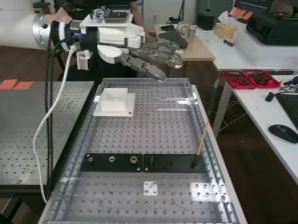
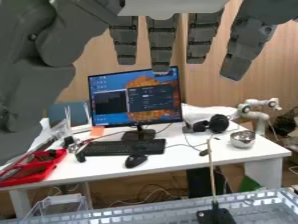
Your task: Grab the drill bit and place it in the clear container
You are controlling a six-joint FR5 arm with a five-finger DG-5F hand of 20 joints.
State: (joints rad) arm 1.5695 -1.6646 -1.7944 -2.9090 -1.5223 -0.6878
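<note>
Standing well apart from the hand (image 1: 148, 56) is the drill bit (image 2: 211, 172)

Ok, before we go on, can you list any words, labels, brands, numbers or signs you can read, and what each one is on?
None that I can read.
Monitor: marks too small to read.
Keyboard: key markings too small to read.
Black plate: no lettering I can make out.

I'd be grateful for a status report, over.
Hand open, empty. Thin rod, likely the bit, standing at black plate, ungrasped. Nothing evident in the way.
</note>
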